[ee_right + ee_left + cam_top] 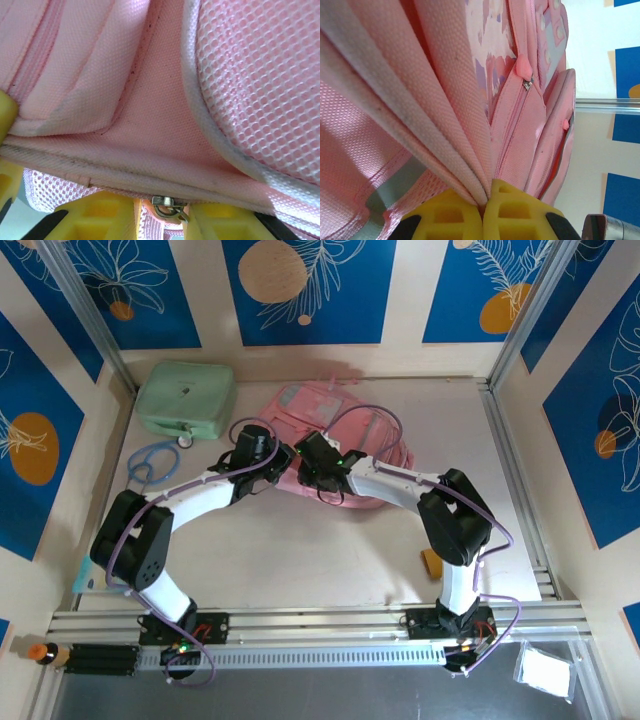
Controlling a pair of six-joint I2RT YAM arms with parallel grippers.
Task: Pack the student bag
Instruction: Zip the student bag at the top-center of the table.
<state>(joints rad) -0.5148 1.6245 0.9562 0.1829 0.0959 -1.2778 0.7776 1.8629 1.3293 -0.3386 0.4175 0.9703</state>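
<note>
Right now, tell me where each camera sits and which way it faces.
Top external: fixed above and behind the arms, looking down on the table, student bag and mint-green case; both arms and bases show.
Left wrist: on the left arm, looking along the left pincer, whose yellow fingers pinch a fold of the bag.
Right wrist: on the right arm, close against the bag; the right pincer has a zipper pull in its gap.
Shared: both wrist views see the bag's pink fabric up close.

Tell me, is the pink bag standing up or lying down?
Lying down. The top view shows the student bag spread flat on the table, with the left gripper pinching its fabric.
</note>
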